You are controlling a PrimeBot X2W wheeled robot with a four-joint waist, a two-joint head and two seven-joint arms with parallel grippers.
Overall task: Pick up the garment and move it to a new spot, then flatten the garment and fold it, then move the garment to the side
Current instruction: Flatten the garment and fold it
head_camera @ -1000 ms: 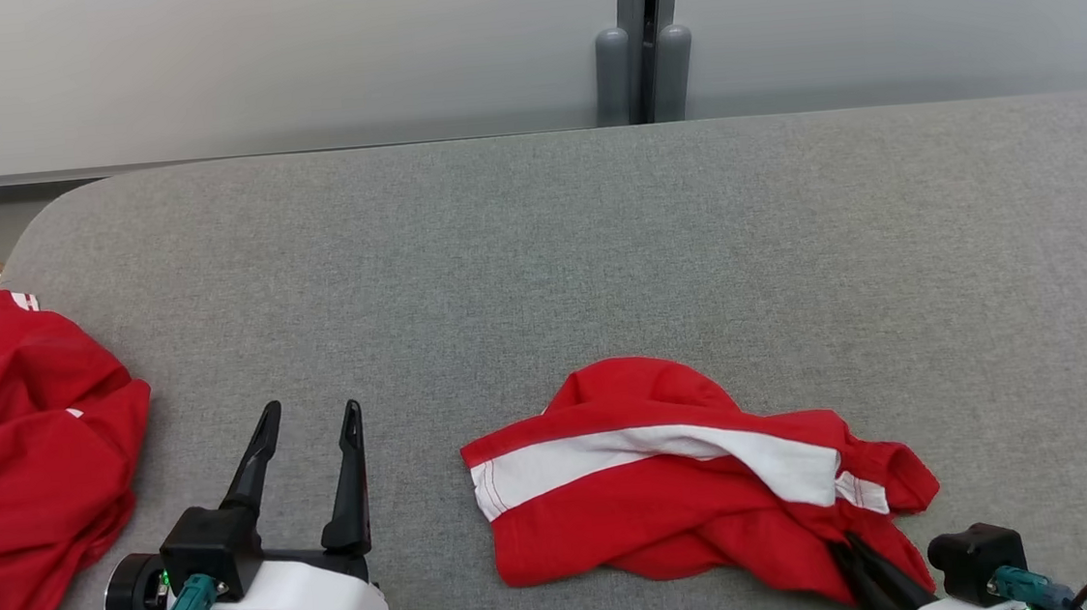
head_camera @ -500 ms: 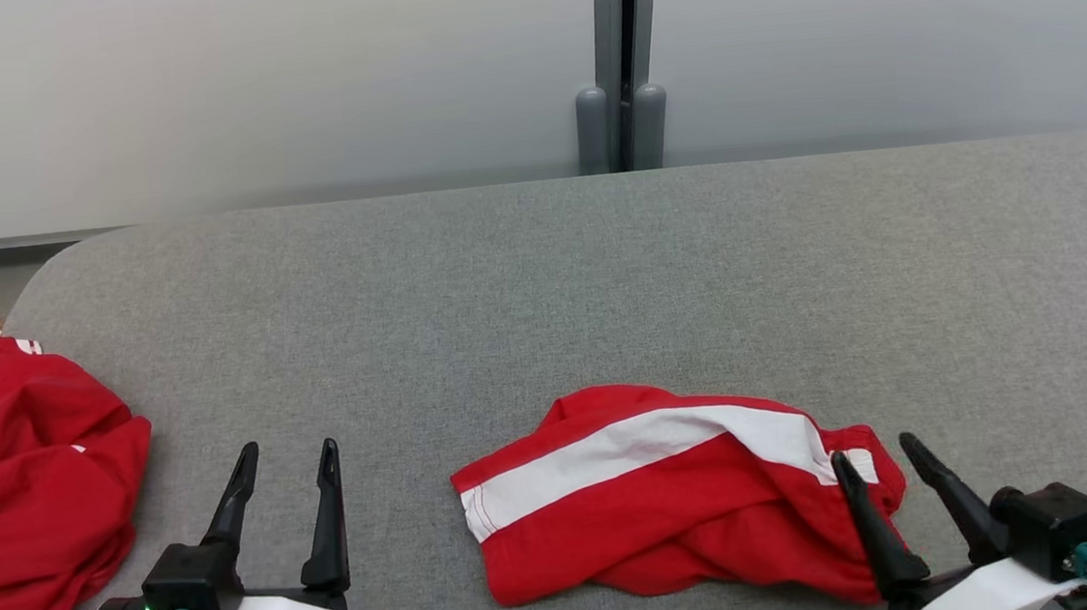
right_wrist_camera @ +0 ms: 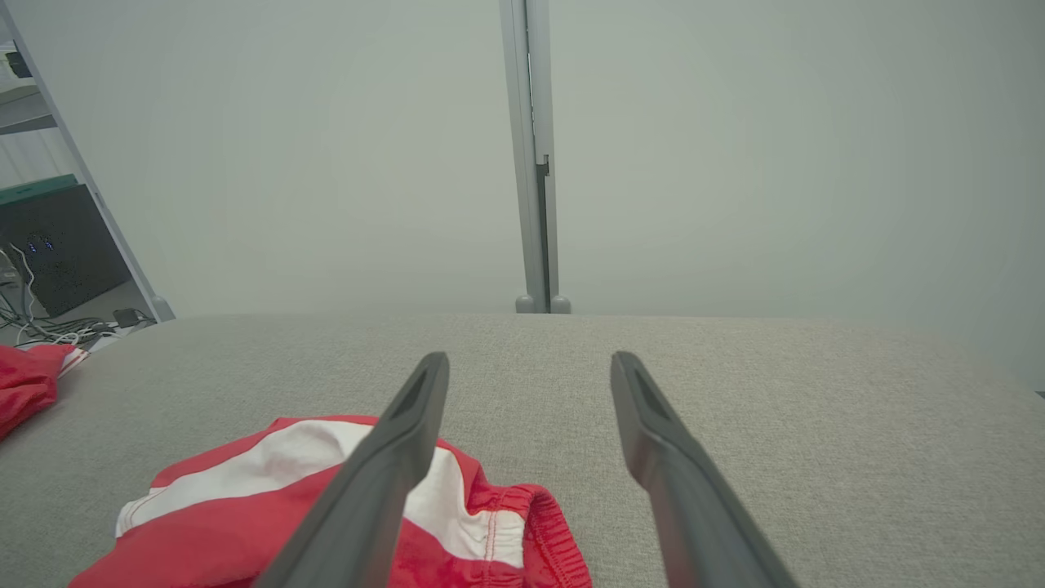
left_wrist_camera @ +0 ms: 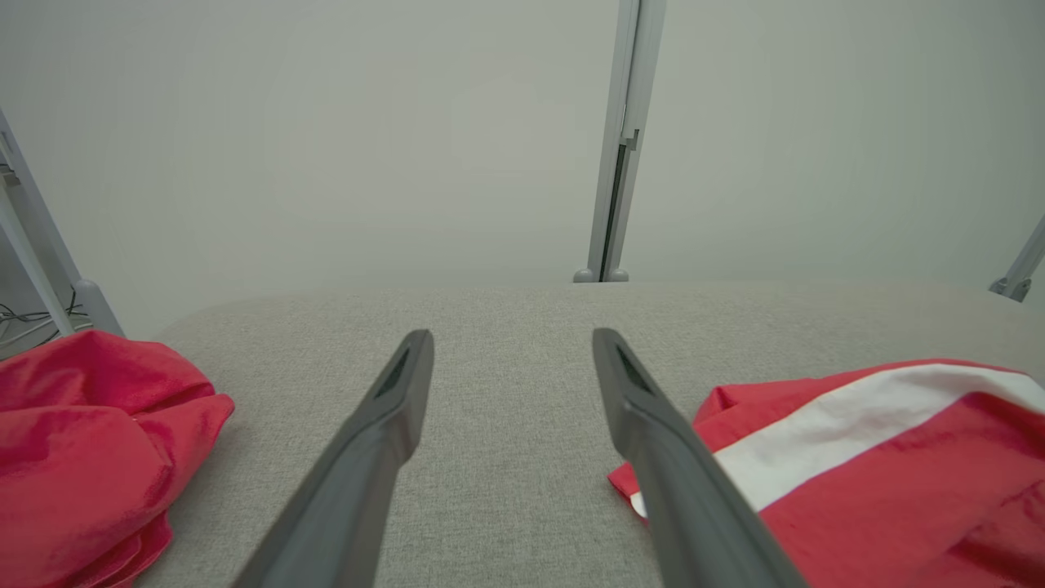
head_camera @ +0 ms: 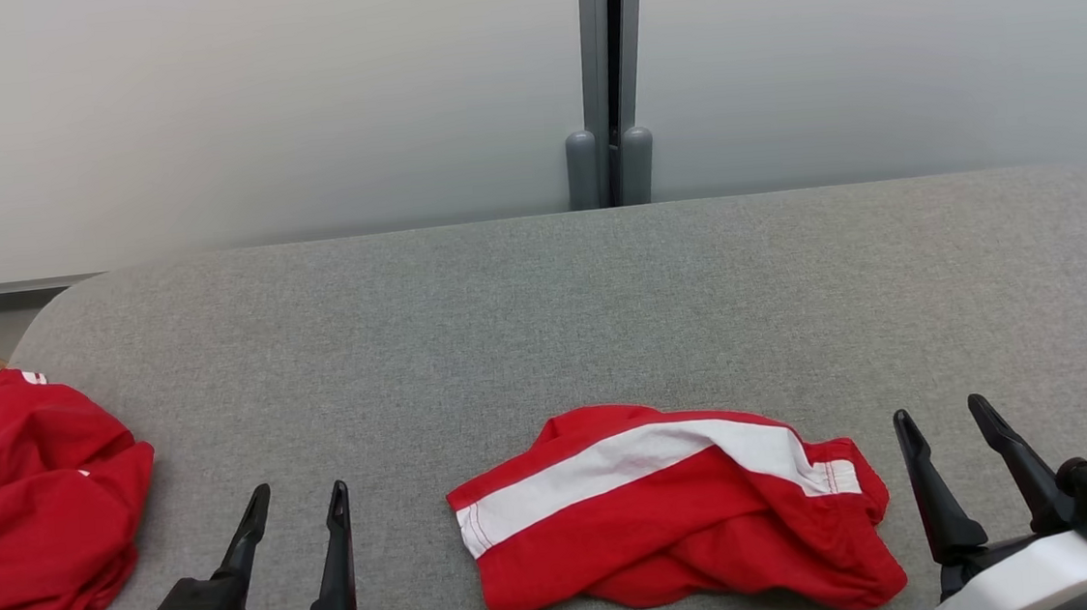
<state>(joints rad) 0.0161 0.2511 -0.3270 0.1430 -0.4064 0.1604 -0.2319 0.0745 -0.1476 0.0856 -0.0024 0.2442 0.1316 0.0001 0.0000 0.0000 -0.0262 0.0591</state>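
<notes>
At the worktop's (head_camera: 545, 324) near edge both arms are held raised above it. The left jaws, toward the near left corner, are spread apart and empty; the right jaws, toward the near right, are likewise spread and grip nothing.

Between them, close to the near edge and a little right of its middle, lies the garment (head_camera: 677, 518). It looks like thin, light woven cloth: limp and easy to lift, but likely to sag and unfold once raised. A pinch on a single layer would probably just drag the heap. The firmest holds appear to be the gathered elastic band (right_wrist_camera: 539, 506) at its right end, just beside the right jaws, and the stitched hem corner (head_camera: 469, 534) at its left end.

It is red with a broad white stripe running slantwise across the top. It is crumpled and doubled over itself, with rolled folds along its near side.

At the left edge a second red cloth (head_camera: 25, 501) lies bunched, well apart. Beyond is bare grey surface, then the far edge and a pale wall with a post (head_camera: 603, 77).
</notes>
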